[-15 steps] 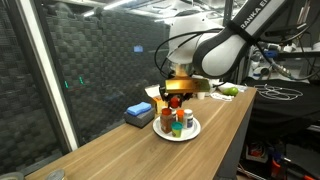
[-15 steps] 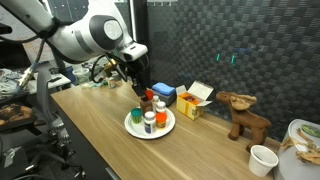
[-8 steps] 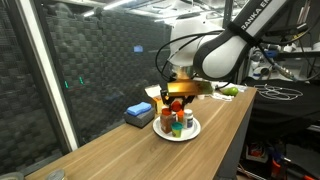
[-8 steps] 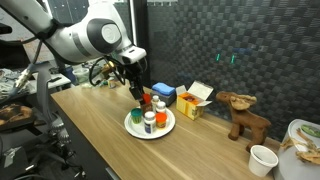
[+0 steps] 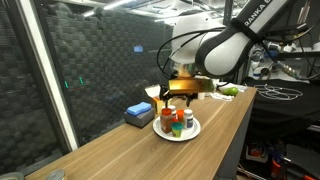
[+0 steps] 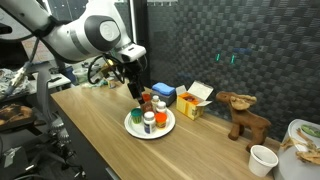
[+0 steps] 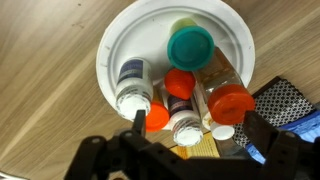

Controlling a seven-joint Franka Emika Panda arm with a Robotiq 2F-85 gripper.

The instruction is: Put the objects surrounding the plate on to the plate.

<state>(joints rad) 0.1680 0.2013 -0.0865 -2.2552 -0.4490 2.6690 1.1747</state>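
Long light wooden table (image 5: pixel 110 155) runs beside a dark mesh wall. Your white-and-black arm (image 5: pixel 228 45) comes in from above, elbow high, forearm bent over and wrist pointing down at a tilt. That puts the gripper (image 6: pixel 136 90) just above the items at one edge of the round flat white plate (image 6: pixel 133 128). Wrist view: fingers (image 7: pixel 268 148) stand wide apart w/ nothing between them. Vs a sec ago they've spread; arm is otherwise in about the same spot.

Flat blue sponge (image 5: pixel 139 114) lies on a black patterned box just beside the plate, not on it. The plate sits mid-table, and all the small items are on it, bunched close together:
- Brown bottle w/ red cap (image 7: pixel 228 95) and white plastic bottle w/ a printed label (image 7: pixel 133 85): both upright, long axis vertical, caps up toward the wrist cam.
- Green cup (image 7: pixel 189 45): seen end-on from above, can't tell if the mouth is up or down.
- Orange-red object (image 7: pixel 179 82): in the middle, between the two bottles and just beside the cup.
- Smaller white-capped bottle (image 7: pixel 185 127): stands upright near the rim, under the gripper.
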